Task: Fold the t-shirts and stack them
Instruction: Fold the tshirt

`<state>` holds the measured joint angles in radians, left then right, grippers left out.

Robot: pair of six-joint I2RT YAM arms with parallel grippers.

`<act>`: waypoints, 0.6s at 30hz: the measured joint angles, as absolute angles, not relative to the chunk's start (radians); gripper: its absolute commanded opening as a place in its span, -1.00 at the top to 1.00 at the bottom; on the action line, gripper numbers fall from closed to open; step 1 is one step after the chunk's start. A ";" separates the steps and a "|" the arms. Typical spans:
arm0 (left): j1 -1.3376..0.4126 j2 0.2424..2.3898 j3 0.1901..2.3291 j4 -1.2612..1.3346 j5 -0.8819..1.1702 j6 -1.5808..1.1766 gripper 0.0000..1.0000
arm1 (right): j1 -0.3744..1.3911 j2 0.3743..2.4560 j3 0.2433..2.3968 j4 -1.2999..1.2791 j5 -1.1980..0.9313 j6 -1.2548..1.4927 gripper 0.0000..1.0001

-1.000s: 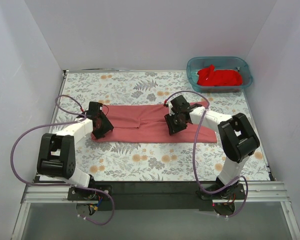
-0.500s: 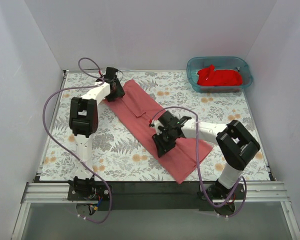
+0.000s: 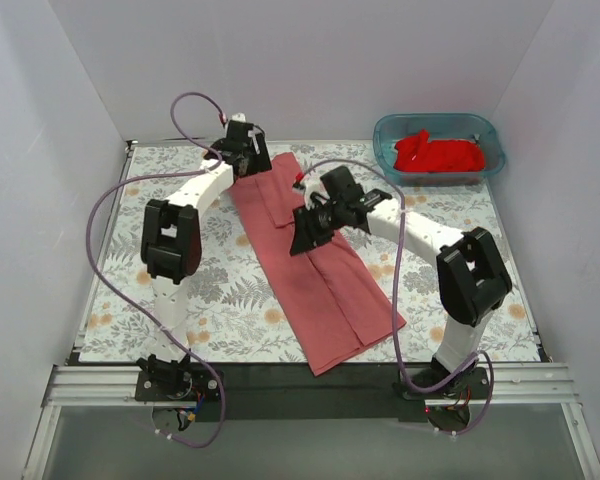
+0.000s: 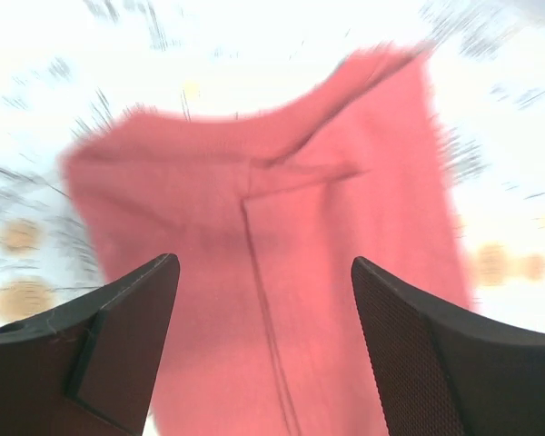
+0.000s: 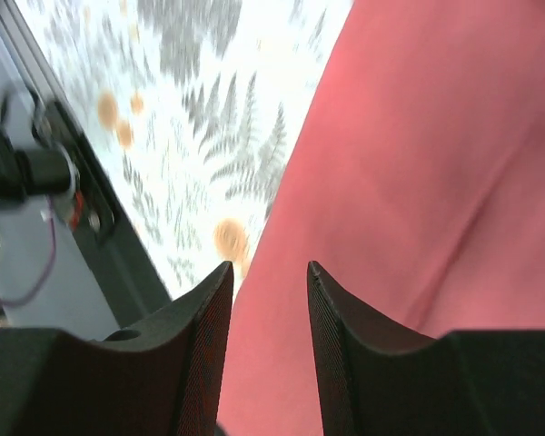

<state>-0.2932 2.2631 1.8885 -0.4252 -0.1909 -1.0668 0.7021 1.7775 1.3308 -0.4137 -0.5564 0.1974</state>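
Observation:
The salmon-red t-shirt point(image 3: 325, 290), folded into a long strip, lies slanting from the far middle of the table towards the near right. My left gripper point(image 3: 258, 162) hovers open over its far end; in the left wrist view the cloth point(image 4: 327, 227) lies flat below the gripper point(image 4: 263, 262), touching neither finger. My right gripper point(image 3: 302, 238) sits at the strip's left edge, halfway along. Its jaws point(image 5: 269, 265) stand narrow, with the cloth point(image 5: 418, 136) lying below and nothing between them. The brighter red t-shirt point(image 3: 435, 152) lies crumpled in the tub.
The teal plastic tub point(image 3: 488, 135) stands at the far right corner. White walls close in the floral table cover point(image 3: 220, 290) on three sides. A black rail point(image 3: 310, 378) runs along the near edge, and the arm bases sit there.
Both grippers swung the salmon-red shirt from lying crosswise to running nearly lengthwise. The left gripper carried its end to the far side and has opened off it. The right gripper's jaws have not changed.

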 measured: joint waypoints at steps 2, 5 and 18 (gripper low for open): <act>-0.290 2.146 1.832 -0.398 -0.203 -1.067 -0.53 | 0.645 1.817 1.389 -0.360 -0.586 0.213 0.10; -0.290 1.895 1.704 -0.354 -0.244 -1.068 -0.53 | 0.594 1.942 1.521 -0.297 -0.613 0.235 0.09; -0.297 1.156 1.018 -0.342 -0.155 -1.158 -0.53 | 0.600 2.457 1.895 -0.014 -0.602 0.385 0.05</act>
<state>-0.2970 1.1557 1.0180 -0.3416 -0.1547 -1.1584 0.6003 2.4569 1.8950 -0.0135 -0.6022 0.3855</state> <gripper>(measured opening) 0.762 0.472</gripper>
